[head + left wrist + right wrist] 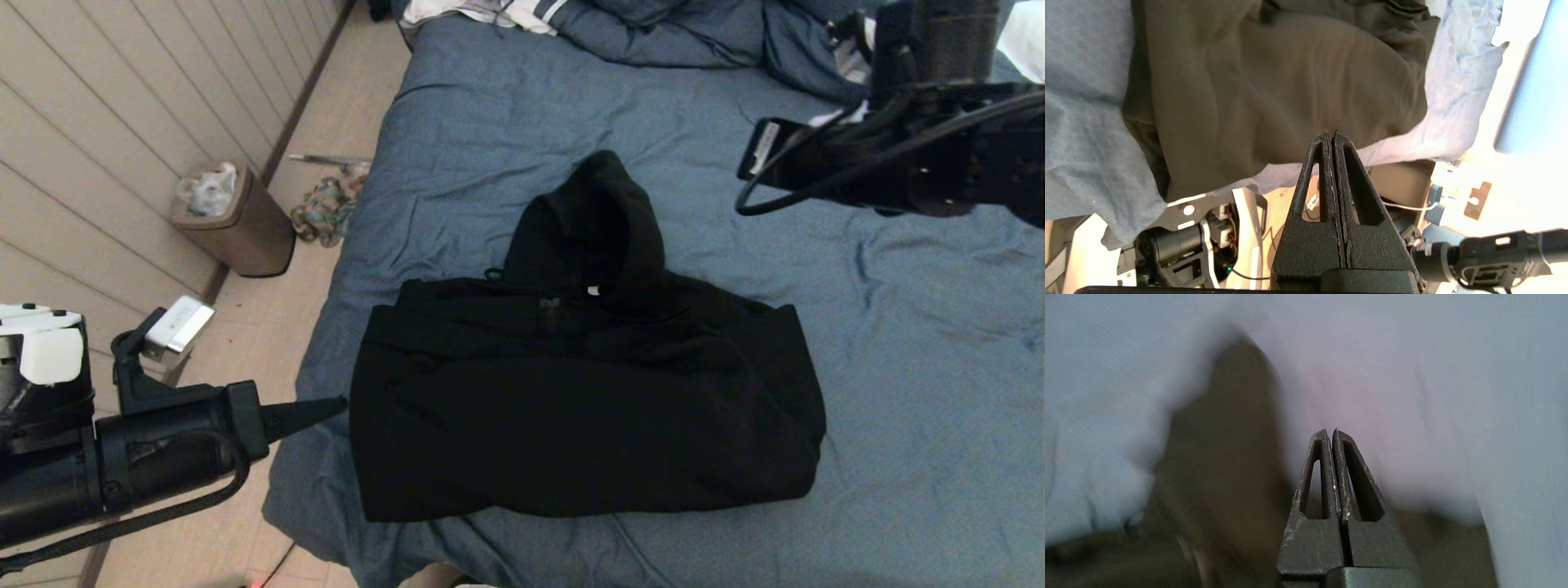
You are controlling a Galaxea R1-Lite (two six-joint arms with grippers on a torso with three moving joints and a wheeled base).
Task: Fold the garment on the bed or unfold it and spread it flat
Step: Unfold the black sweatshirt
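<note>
The black hooded garment (584, 392) lies folded into a compact rectangle on the blue bed (898, 327), sleeves tucked in, hood (596, 216) pointing toward the pillows and white neck label showing. My left gripper (339, 403) hovers beside the bed's left edge, level with the garment's left side, shut and empty, apart from the cloth. In the left wrist view the left gripper (1330, 132) points at the garment (1274, 81). My right arm (898, 147) hangs high over the far right of the bed. The right gripper (1331, 430) is shut with nothing in it, to the right of the hood (1220, 457).
On the floor left of the bed stand a brown bin (237, 216), a multicoloured rag (326, 208) and a white device (180, 322). A white striped cloth (506, 12) and blue pillows (653, 24) lie at the head of the bed.
</note>
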